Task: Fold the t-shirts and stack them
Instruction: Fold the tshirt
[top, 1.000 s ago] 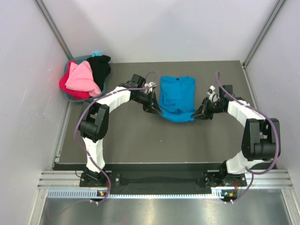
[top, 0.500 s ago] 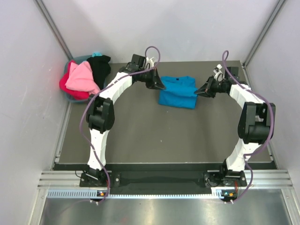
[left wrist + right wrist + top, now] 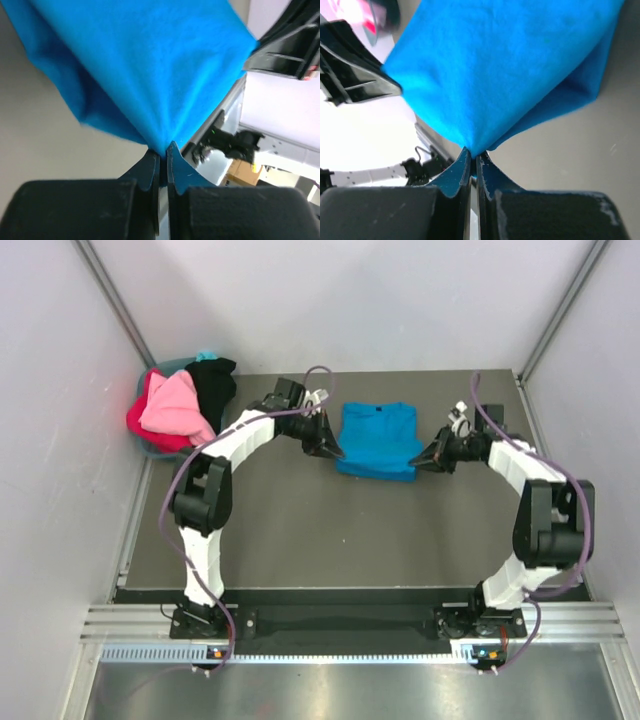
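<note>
- A dark grey table mat (image 3: 300, 530) is seen enclosed by white walls (image 3: 60, 390), with both arms reaching out from the near edge.
- The blue t-shirt (image 3: 377, 435) is laid at the far middle of the mat, between the two arms.
- The left gripper (image 3: 162, 155) is pinched together on a corner of the blue cloth, and the right gripper (image 3: 474, 157) is clamped on the opposite corner in the same way.
- A second ago the held edge was low and nearer the arm bases. It was then carried toward the collar end, and it has now been drawn partway back, so the shirt is seen shorter and doubled.
- From this it is judged that a fold of the near hem over the body is under way. It is not yet finished, since the cloth is not released.
- A pink t-shirt (image 3: 178, 405), a red t-shirt (image 3: 145, 427) and a black t-shirt (image 3: 212, 383) are piled in and over the teal basket (image 3: 152, 451) at the far left, so most of the task is judged to remain.
</note>
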Action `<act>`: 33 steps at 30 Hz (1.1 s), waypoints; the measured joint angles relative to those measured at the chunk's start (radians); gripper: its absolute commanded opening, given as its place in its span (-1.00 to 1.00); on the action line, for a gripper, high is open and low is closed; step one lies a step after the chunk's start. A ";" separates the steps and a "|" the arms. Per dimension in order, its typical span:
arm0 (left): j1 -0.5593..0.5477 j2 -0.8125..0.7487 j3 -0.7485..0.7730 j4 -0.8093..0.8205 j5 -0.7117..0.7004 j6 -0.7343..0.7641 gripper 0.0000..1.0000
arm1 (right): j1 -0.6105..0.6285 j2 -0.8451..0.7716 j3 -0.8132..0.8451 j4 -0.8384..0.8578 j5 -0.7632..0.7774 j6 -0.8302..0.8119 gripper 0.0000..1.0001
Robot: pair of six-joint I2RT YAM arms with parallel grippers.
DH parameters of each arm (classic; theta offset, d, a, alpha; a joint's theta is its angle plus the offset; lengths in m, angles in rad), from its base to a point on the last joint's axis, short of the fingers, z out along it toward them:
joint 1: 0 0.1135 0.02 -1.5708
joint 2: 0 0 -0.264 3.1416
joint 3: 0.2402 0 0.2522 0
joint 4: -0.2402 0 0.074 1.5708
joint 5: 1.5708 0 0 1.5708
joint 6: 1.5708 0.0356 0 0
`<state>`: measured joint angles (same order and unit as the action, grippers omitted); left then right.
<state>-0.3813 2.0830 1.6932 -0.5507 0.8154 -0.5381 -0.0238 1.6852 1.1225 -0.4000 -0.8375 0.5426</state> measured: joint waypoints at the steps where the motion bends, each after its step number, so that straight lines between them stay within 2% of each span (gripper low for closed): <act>1: 0.000 -0.032 -0.030 0.001 0.003 -0.003 -1.00 | 0.005 -0.030 -0.031 -0.011 -0.003 -0.002 -1.00; 5: -0.009 -0.145 -0.129 0.000 0.016 -0.011 -1.00 | 0.041 -0.148 -0.180 -0.036 -0.016 -0.008 -1.00; 10: -0.034 -0.219 -0.210 -0.001 0.025 -0.014 -1.00 | 0.063 -0.201 -0.292 -0.056 -0.025 -0.005 -1.00; 16: -0.043 -0.220 -0.239 -0.003 0.024 -0.014 -1.00 | 0.062 -0.201 -0.284 -0.047 -0.024 0.003 -1.00; 21: -0.033 -0.220 -0.230 -0.009 0.009 -0.014 -1.00 | 0.060 -0.184 -0.198 -0.029 -0.024 0.019 -1.00; 26: -0.012 -0.168 -0.073 -0.034 -0.009 -0.009 -1.00 | 0.046 -0.131 -0.090 0.016 -0.029 0.035 -1.00; 33: 0.015 0.081 0.293 0.007 -0.016 0.018 -1.00 | -0.009 0.018 0.047 0.109 -0.031 0.064 -1.00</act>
<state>-0.3664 2.1643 1.9858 -0.5438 0.7998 -0.5198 -0.0330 1.7027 1.1698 -0.2905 -0.8688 0.6067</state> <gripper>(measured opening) 0.055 0.014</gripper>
